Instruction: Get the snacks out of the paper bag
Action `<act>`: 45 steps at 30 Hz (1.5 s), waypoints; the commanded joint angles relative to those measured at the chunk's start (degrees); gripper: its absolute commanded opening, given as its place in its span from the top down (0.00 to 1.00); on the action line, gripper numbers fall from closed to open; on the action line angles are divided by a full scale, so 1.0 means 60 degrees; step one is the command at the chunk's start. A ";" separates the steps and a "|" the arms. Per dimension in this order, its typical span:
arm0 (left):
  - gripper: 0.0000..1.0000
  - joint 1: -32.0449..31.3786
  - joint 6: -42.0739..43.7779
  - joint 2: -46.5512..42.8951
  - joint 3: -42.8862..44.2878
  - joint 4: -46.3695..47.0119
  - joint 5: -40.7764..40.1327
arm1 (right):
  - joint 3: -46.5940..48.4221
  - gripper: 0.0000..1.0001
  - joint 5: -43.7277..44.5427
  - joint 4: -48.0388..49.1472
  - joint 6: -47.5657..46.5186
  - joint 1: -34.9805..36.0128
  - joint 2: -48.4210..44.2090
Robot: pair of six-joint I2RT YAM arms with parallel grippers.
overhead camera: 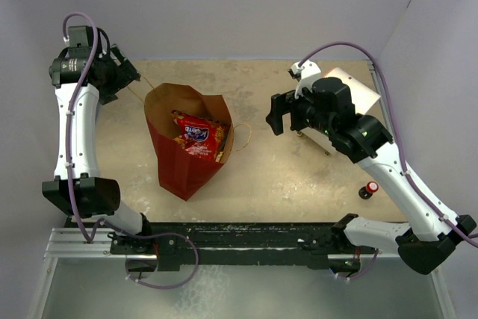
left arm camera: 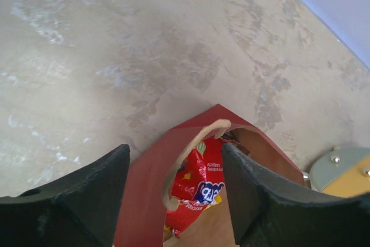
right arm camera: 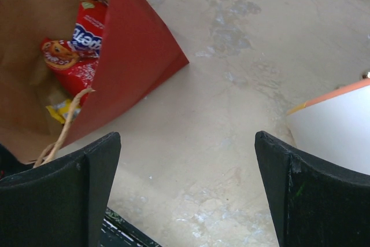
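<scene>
we've got the left gripper [left arm camera: 174, 150] part open, the handle loop [left arm camera: 172, 180] showing between its fingers, nothing gripped. right gripper [right arm camera: 186, 138] gapes wide, empty. the red cookie bag [overhead camera: 200, 134] sits inside the paper bag [overhead camera: 175, 166], left of centre.

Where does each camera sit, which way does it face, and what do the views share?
Top external: above, behind the robot, looking down at the table; left arm, right arm show.
Left wrist: on the left arm, looking past left claw at the paper bag, its handle.
Right wrist: on the right arm, facing the bag's side past open right claw.
Shared: all see the red cookie bag.
</scene>
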 commanded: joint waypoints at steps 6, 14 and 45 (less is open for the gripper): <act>0.56 0.0240 0.0820 -0.0275 -0.1443 0.2668 0.1943 | 0.1563 0.00 0.0331 -0.0657 -0.0017 0.0008 -0.0248; 0.98 0.0239 0.1542 -0.0305 -0.1485 0.2756 0.1613 | 0.3210 0.00 0.0830 -0.1839 0.0665 0.0012 0.0243; 1.00 -0.2236 0.3581 -0.2758 -0.1472 0.2677 0.1948 | 0.1023 0.00 -0.3479 -0.0855 0.3958 0.0020 0.1004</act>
